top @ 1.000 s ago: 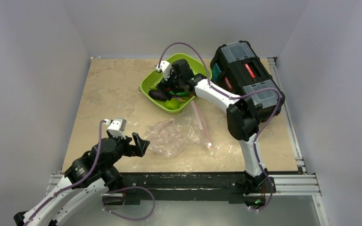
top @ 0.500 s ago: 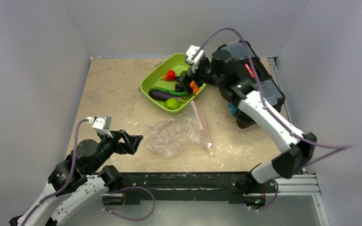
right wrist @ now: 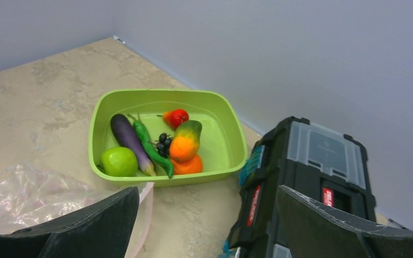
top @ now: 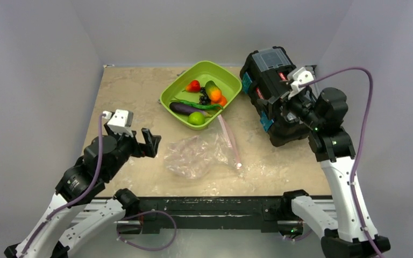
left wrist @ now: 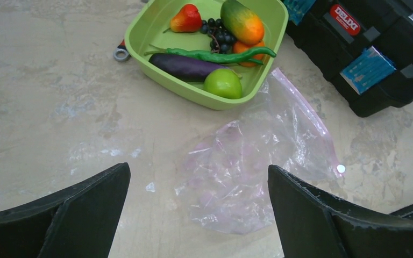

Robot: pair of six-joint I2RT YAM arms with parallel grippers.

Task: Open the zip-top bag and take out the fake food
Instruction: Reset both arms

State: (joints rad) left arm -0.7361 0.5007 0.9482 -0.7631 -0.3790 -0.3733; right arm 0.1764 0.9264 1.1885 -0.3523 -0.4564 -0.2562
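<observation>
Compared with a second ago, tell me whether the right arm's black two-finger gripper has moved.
Yes. The right gripper swung rightward, off the lime-green plastic tray, to above the black plastic toolbox.

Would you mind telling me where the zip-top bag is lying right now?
In the top view the zip-top bag lies flat mid-table, between the green tray and the near edge, right of the left gripper.

A lime-green tray (top: 225, 79) sits near the far edge of the beige table (top: 129, 91), a small metal ring (left wrist: 121, 53) against its outer wall, and a black toolbox (top: 271, 80) with clear lid compartments lies just beside it at the far right corner.
</observation>
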